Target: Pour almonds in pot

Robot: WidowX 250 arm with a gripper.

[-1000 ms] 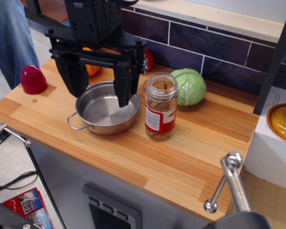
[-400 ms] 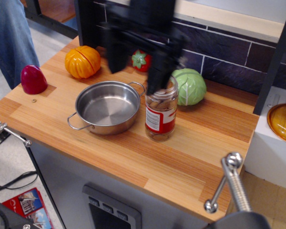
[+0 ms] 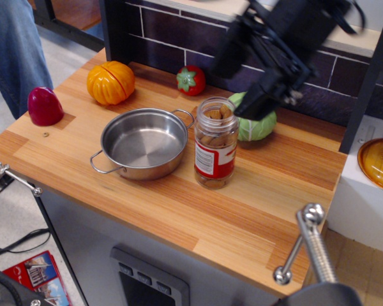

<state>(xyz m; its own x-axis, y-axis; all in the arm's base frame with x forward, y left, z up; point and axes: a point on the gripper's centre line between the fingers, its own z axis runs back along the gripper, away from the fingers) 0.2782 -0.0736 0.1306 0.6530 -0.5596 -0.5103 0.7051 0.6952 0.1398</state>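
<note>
The almonds are brown nuts inside a clear jar with a red-and-white label, standing upright on the wooden counter. The pot, a shallow shiny steel pan with wire loop handles, sits just left of the jar and holds nothing. My black gripper is motion-blurred and tilted, hanging above and behind the jar's right side. Its jaws are spread apart and hold nothing. It does not touch the jar.
An orange toy pumpkin and a red toy fruit sit behind the pot. A green cabbage lies behind the jar. A dark red object is at the left edge, an orange lid at far right. A person's leg is at the left.
My gripper has swung right, from over the pot to above and behind the jar, and has tilted. The jar and pot have not moved.
</note>
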